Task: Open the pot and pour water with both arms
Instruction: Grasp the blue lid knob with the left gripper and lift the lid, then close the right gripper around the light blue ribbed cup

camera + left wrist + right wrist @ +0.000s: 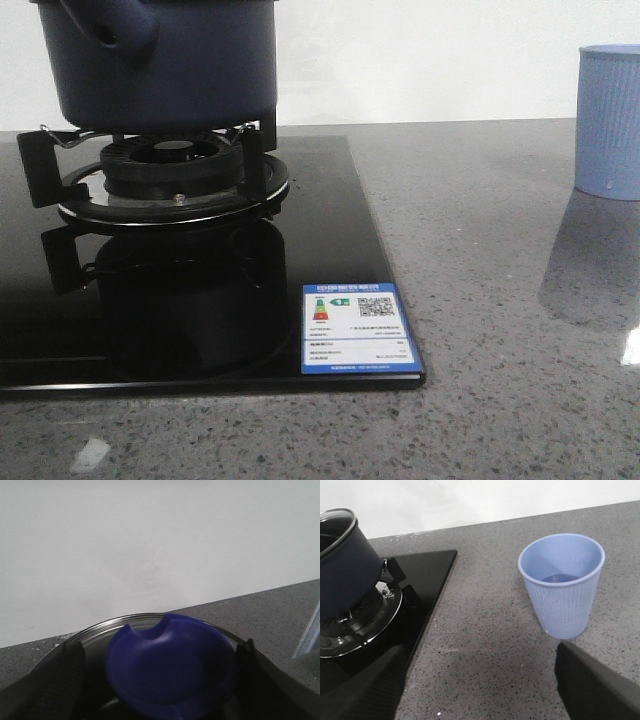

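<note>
The dark navy pot [170, 70] stands on the gas burner [170, 180] at the left, its stubby handle [120, 35] pointing toward the camera. It also shows in the right wrist view [342, 575]. In the left wrist view the lid's blue knob [170, 665] sits on the glass lid [95, 635]. My left gripper [157, 650] is open with a finger on each side of the knob; the left finger stands clear of it. My right gripper [480, 652] is open and empty over the counter between the stove and the light blue ribbed cup [562, 585].
The black glass stove top [330, 260] with a blue label [358, 328] covers the left of the grey speckled counter [480, 250]. The cup [608, 120] stands upright at the far right. A white wall runs behind.
</note>
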